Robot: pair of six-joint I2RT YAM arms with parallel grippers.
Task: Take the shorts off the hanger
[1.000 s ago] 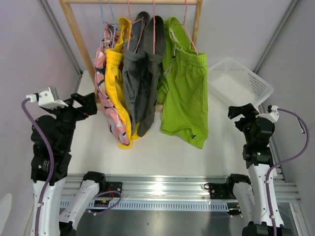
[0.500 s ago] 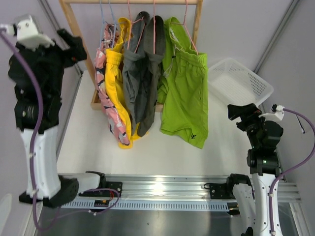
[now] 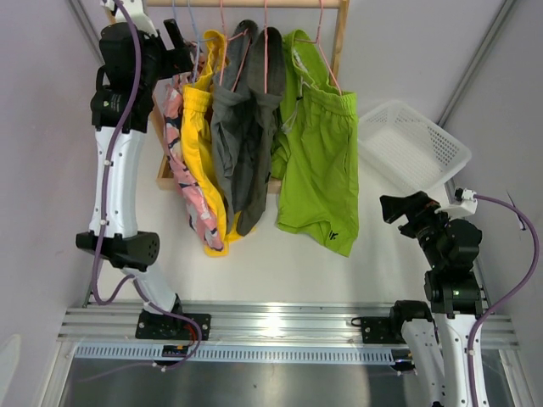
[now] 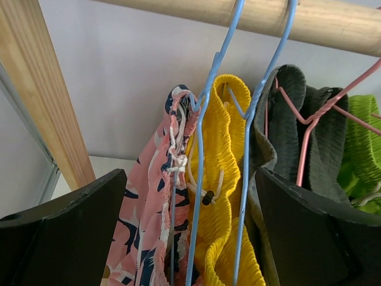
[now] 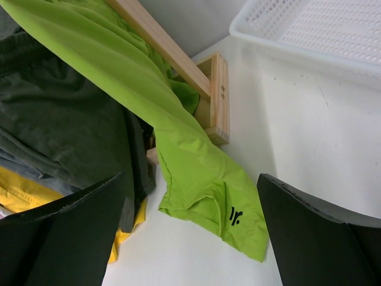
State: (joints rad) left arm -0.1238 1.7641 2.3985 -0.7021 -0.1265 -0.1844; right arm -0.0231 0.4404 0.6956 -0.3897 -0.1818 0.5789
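Five pairs of shorts hang on wire hangers from a wooden rod (image 4: 309, 21): pink patterned (image 3: 182, 174), yellow (image 3: 199, 127), two dark grey (image 3: 242, 144) and lime green (image 3: 318, 161). My left gripper (image 3: 182, 38) is open and raised at the top left of the rack. In the left wrist view (image 4: 190, 176) its jaws frame two blue hangers (image 4: 199, 149), the pink waistband (image 4: 172, 161) and the yellow waistband (image 4: 229, 143), holding nothing. My right gripper (image 3: 394, 208) is open and empty, low on the right. It faces the green hem with its dark logo (image 5: 235, 215).
A white mesh basket (image 3: 411, 140) lies at the back right and also shows in the right wrist view (image 5: 315, 30). The rack's wooden base (image 5: 217, 95) and its right post (image 3: 339, 38) stand behind the shorts. Grey walls close in both sides.
My left arm has risen and swung up and right, to the hanger hooks at the rack's top left. My right gripper has shifted slightly left towards the green shorts.
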